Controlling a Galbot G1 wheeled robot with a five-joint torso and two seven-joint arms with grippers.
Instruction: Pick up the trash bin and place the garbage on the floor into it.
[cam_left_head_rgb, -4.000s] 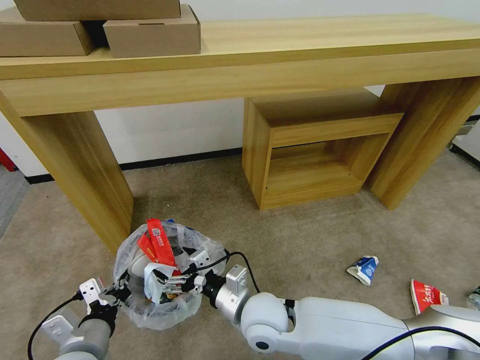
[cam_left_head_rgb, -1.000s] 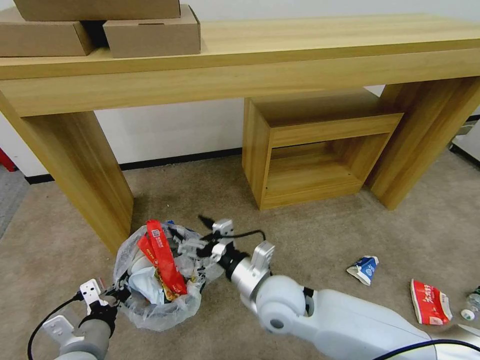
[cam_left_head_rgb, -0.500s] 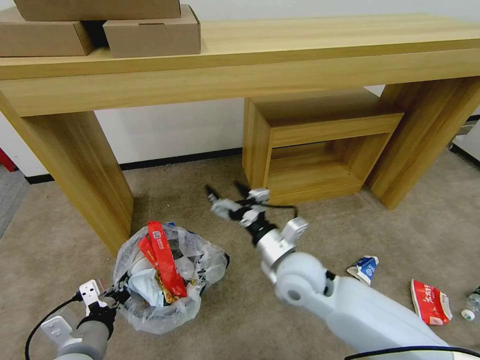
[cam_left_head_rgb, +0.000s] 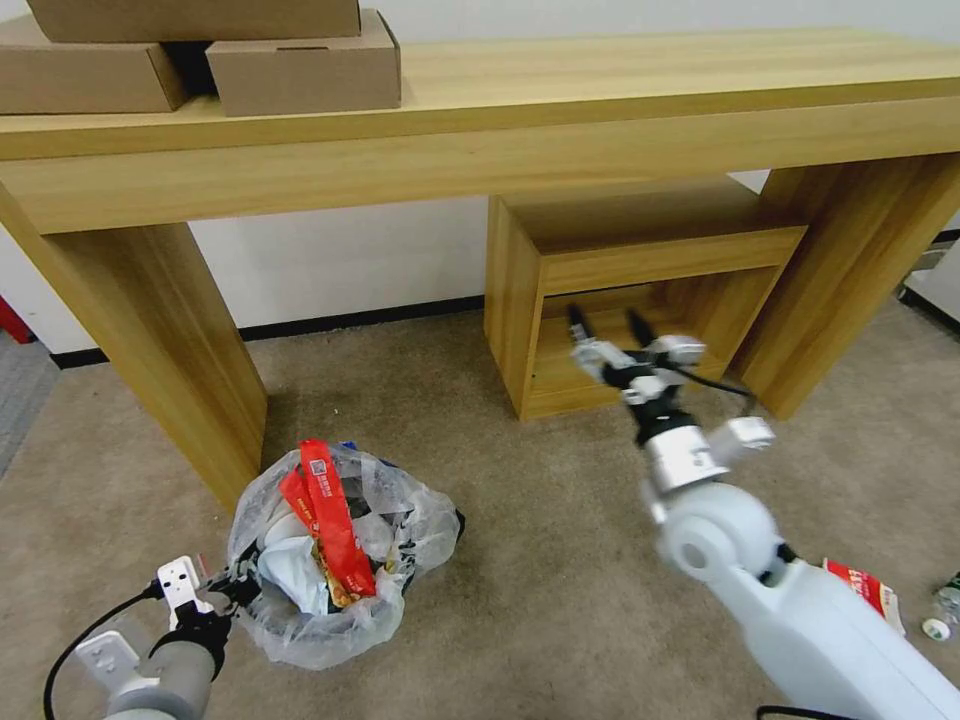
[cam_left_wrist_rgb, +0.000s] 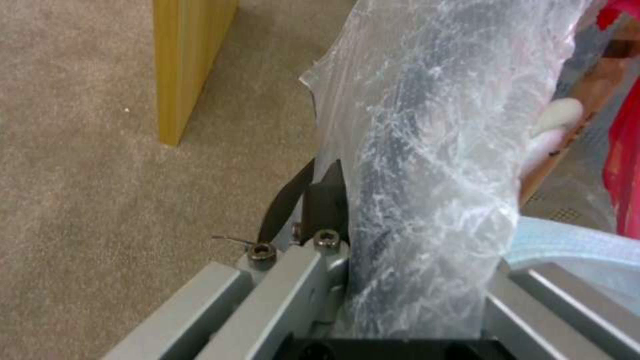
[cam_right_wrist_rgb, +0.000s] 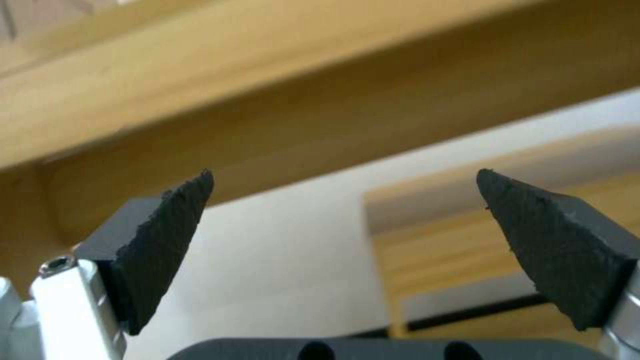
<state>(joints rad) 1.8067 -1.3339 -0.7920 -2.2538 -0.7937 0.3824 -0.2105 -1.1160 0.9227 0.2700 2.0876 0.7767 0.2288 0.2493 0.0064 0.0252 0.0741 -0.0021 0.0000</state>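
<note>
The trash bin (cam_left_head_rgb: 330, 560), lined with a crinkled translucent bag, sits on the beige floor (cam_left_head_rgb: 560, 580) by the table leg. Garbage fills it: a red wrapper (cam_left_head_rgb: 325, 520) stands up among white tissues. My left gripper (cam_left_head_rgb: 232, 582) is shut on the bin's near rim; in the left wrist view one of its fingers (cam_left_wrist_rgb: 325, 200) presses against the bag (cam_left_wrist_rgb: 427, 165). My right gripper (cam_left_head_rgb: 605, 322) is raised in front of the low shelf, open and empty, its pads (cam_right_wrist_rgb: 167, 235) wide apart. More garbage lies at the far right: a red wrapper (cam_left_head_rgb: 868, 590) and a clear bottle (cam_left_head_rgb: 940, 612).
A long wooden table (cam_left_head_rgb: 560, 90) spans the back, with cardboard boxes (cam_left_head_rgb: 300, 65) on top; its left leg (cam_left_head_rgb: 160, 340) stands just behind the bin. A small wooden shelf unit (cam_left_head_rgb: 640, 290) sits under the table. Grey carpet (cam_left_head_rgb: 20, 390) begins at the left.
My right gripper has come up out of the bin and swung right and away, toward the shelf unit, open and empty. The bin and my left gripper have stayed put.
</note>
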